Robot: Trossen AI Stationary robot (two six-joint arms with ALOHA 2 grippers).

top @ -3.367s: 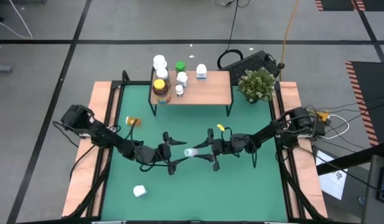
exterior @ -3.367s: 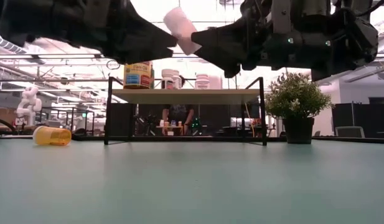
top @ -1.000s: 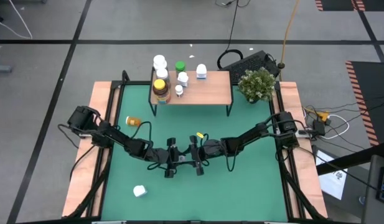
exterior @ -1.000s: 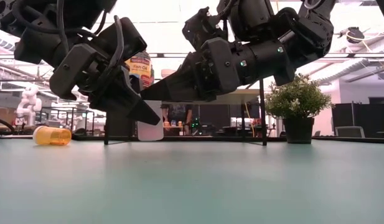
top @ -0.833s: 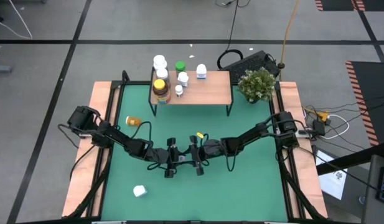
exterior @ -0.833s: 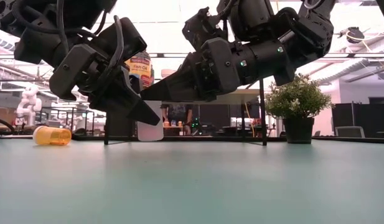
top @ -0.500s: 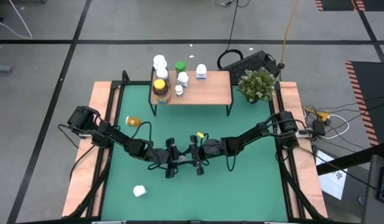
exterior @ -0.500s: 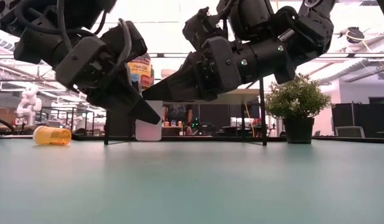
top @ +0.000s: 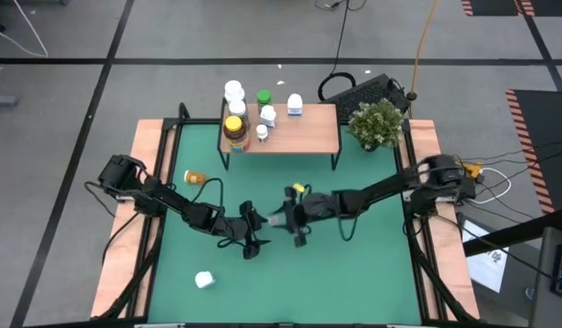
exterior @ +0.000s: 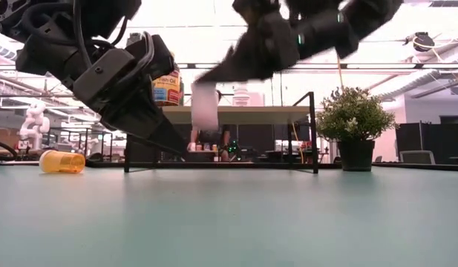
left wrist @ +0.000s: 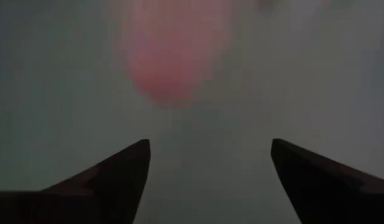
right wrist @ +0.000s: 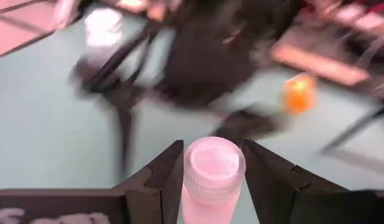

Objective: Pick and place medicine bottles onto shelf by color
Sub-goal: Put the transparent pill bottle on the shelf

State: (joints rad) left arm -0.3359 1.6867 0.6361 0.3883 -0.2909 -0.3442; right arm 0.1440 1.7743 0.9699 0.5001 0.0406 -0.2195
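**White bottle in the right hand, headed for the shelf**

White plastic shows between the fingers of the right hand [right wrist: 211,180]: they are closed on a small white bottle [right wrist: 211,171], capless end toward the wrist camera. In the low view that bottle [exterior: 205,106] hangs clear of the green desk [exterior: 229,222], left of centre in the frame. The left hand [top: 250,239] sits low at the centre of the overhead picture with its fingers [left wrist: 111,177] spread wide and nothing between them.

At the top centre of the overhead picture the shelf [top: 308,132] carries its bottles at its left end; the right end is bare. A sound carry would keep the bottle upright, clear the shelf's front edge, and set it down beside the white ones [top: 233,91], without nudging the amber fish-oil jar [top: 233,129]. An orange bottle [top: 196,177] lies at the desk's left, and another white bottle [top: 204,280] at the lower left.
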